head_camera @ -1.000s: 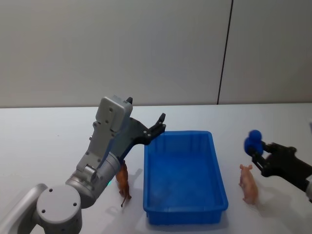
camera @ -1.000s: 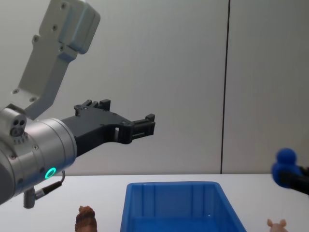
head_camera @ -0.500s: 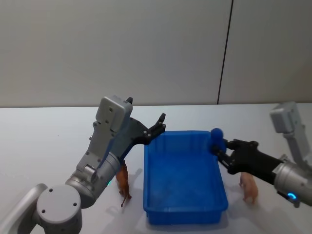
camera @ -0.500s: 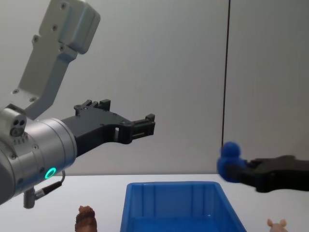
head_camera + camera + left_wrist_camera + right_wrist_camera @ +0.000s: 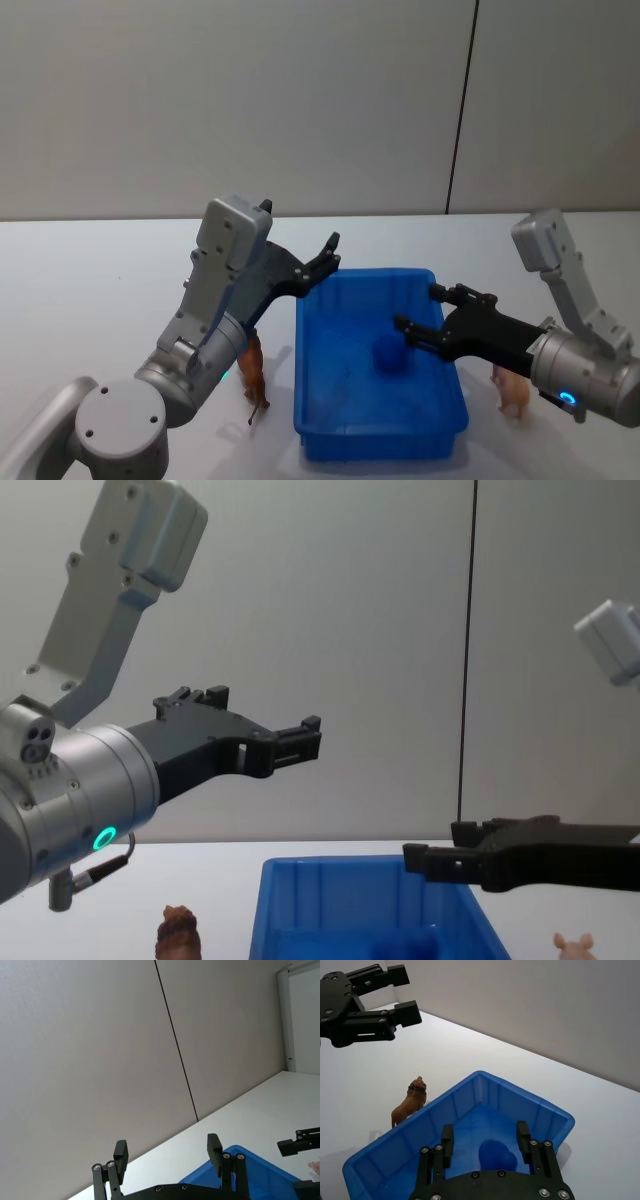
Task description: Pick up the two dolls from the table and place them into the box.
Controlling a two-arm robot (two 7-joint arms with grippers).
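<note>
- Hovering over blue bin (image 5: 380,433): right gripper (image 5: 418,308), fingers apart, blue lump (image 5: 388,353) below.
- At bin's 11 o'clock: left gripper (image 5: 331,252), fingers apart.
- Bin's 9 o'clock: lion doll (image 5: 252,372); 3 o'clock: pig doll (image 5: 513,394).

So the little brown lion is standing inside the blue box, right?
Not inside: the brown lion is standing on the table, just outside the blue box, as the right wrist view shows.

A lab-like test room: bare grey panelled wall (image 5: 250,100), plain white table (image 5: 100,270).
</note>
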